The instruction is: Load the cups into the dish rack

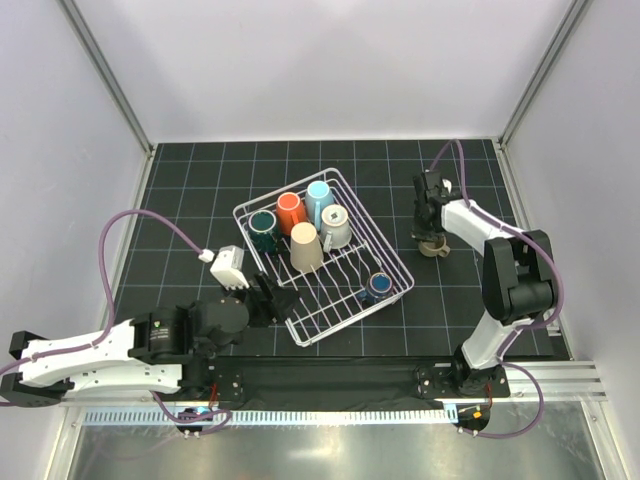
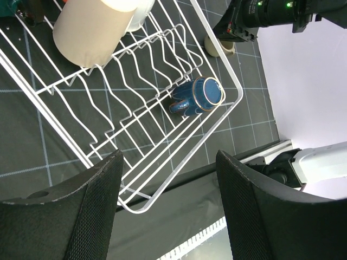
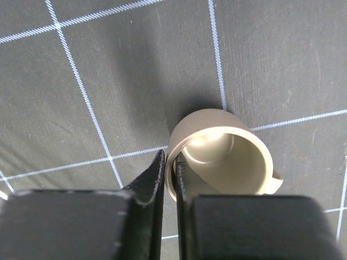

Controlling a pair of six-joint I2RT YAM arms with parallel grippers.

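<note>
Nearest the bases, the left gripper (image 1: 272, 300) hovers at the near left corner of the white wire dish rack (image 1: 374, 226), which sits at an angle on the black gridded mat (image 1: 180, 200). In the left wrist view its two black mesh-faced fingers (image 2: 95, 211) are spread wide apart. Nothing is between them, and the rack's near corner lies below the gap.

Just beyond, inside the rack near its right corner, a navy blue glazed cup (image 2: 198, 96) stands upside down among the plate-slot tines, its mouth turned down.

Farther in, a tall beige tumbler (image 1: 306, 247) stands near the middle of the rack. Behind it four more cups are clustered in the far half: a dark teal cup (image 1: 263, 228) on the left, an orange cup (image 1: 290, 210), a light blue cup (image 1: 320, 198) farthest back, and a grey-white mug (image 1: 335, 225) just beside the tumbler.

Out on the mat to the right of the rack, well apart from it, a small olive-beige cup (image 1: 434, 247) stands upright with its mouth open to the top. The right gripper (image 1: 430, 228) points down onto it from the far side. In the right wrist view the pincer (image 3: 169, 168) is nearly closed, pinching the cup's wall at the rim, with one finger (image 3: 154, 179) outside the wall and the other inside the mouth. A small handle nub shows on the cup's opposite side. The cup's base touches the mat.
</note>
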